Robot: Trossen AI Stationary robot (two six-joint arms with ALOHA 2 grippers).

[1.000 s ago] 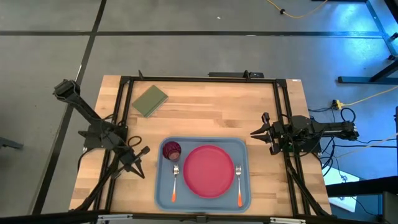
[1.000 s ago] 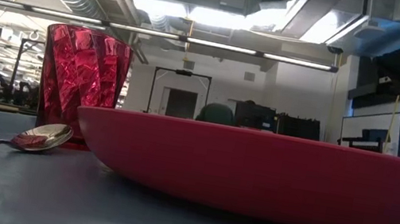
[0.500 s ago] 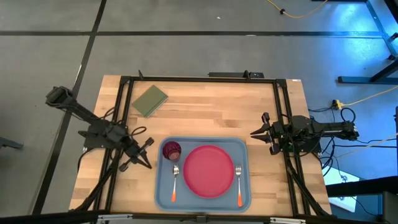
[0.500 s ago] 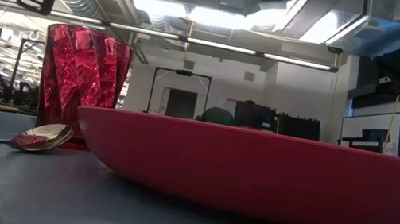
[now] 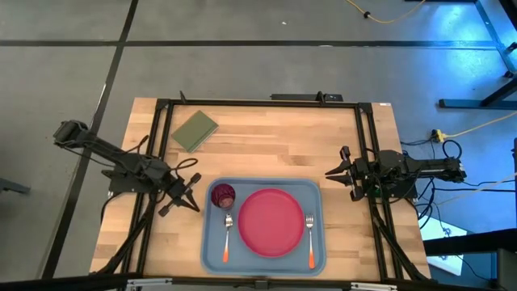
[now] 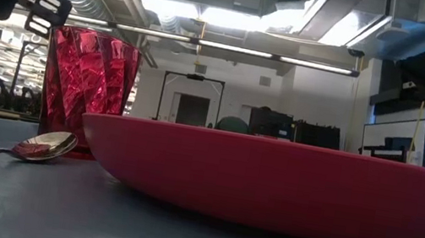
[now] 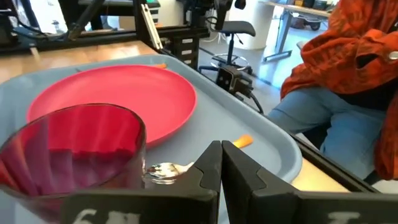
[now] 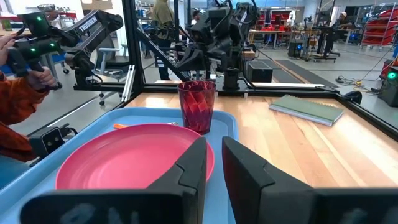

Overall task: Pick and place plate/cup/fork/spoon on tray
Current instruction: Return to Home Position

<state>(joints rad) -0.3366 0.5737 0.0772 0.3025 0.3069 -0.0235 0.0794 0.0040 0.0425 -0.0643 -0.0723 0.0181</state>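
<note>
Spoon (image 6: 41, 146) handle cut off beside cup (image 6: 87, 86)

Low in the centre, a light blue tray (image 5: 212, 242) carries a pink-red plate (image 5: 270, 221), a dark red, facet-patterned cup (image 5: 223, 195), and a silver fork (image 5: 310, 238) and spoon (image 5: 227, 238) with orange handles. At upper left, an olive-green rectangle (image 5: 194, 130) lies on the pale wood table (image 5: 266, 145).

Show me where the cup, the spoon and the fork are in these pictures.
cup (image 5: 223, 194): high view, on the middle of its round mouth, seen from above.
spoon (image 5: 227, 237): high view, mid-stem, between silver bowl and orange handle.
fork (image 5: 310, 240): high view, mid-stem, between tines and orange handle.
</note>
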